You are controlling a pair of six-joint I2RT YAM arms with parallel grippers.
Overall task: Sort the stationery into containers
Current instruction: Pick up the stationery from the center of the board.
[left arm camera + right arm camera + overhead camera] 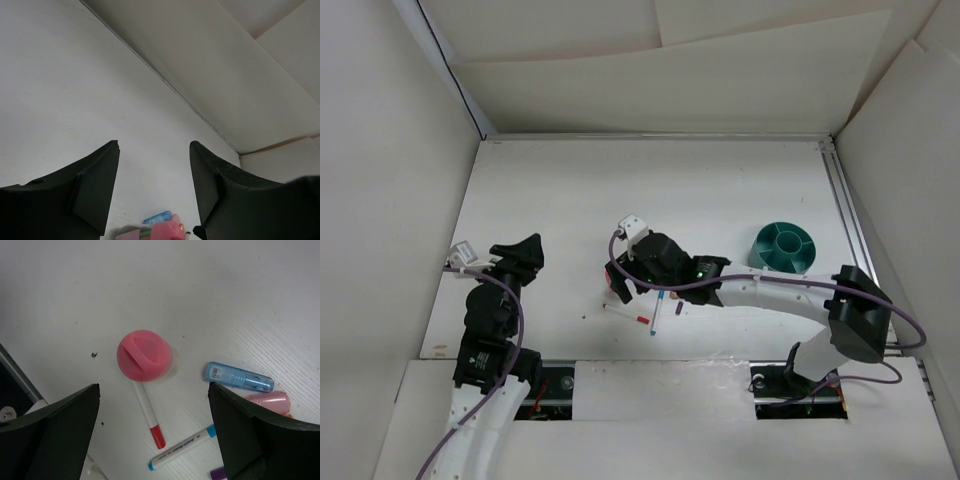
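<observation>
White desk (720, 200) below, the right end effector (152, 385) hangs open above an upright glue stick (144, 356); an off-centre finger could topple it onto the pens (148, 415).

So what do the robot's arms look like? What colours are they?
Both arms are white tubes with chunky black joints. A purple cable loops along the left arm and another along the right arm, which shows a tiny green light. Each gripper ends in two black wedge-shaped fingers.
</observation>
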